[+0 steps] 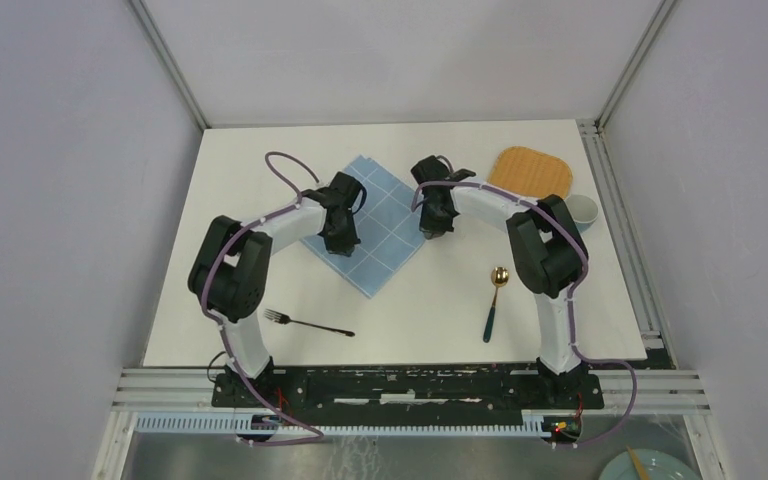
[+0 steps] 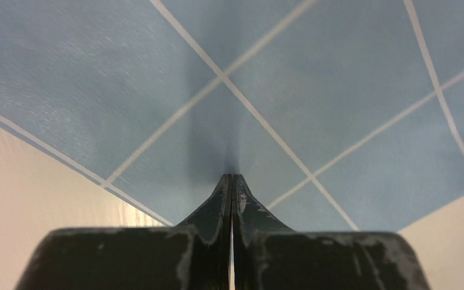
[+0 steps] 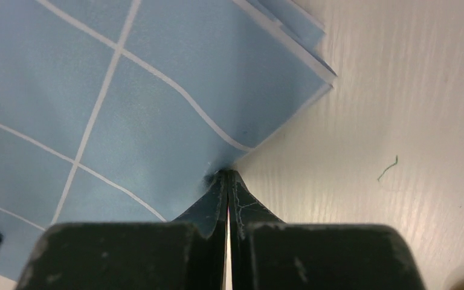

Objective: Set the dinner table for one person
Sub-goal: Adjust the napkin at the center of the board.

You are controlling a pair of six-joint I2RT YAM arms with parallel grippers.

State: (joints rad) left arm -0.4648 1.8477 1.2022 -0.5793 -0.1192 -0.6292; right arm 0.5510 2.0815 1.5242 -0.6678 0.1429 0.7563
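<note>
A blue checked cloth (image 1: 385, 225) lies diagonally on the white dinner table (image 1: 250, 200), folded in layers. My left gripper (image 1: 341, 243) is shut, its tips at the cloth near its left edge (image 2: 231, 176), where the fabric lies flat. My right gripper (image 1: 432, 228) is shut on the cloth's right edge (image 3: 225, 173), close to a corner; the cloth (image 3: 127, 121) creases at the tips. A fork (image 1: 305, 322) lies near the front left. A gold spoon with a dark handle (image 1: 495, 298) lies near the front right.
A woven bamboo mat (image 1: 530, 172) lies at the back right, with a pale cup (image 1: 583, 210) beside it at the table's right edge. A light blue plate (image 1: 650, 468) sits off the table at the bottom right. Metal rails border the table's front and right sides.
</note>
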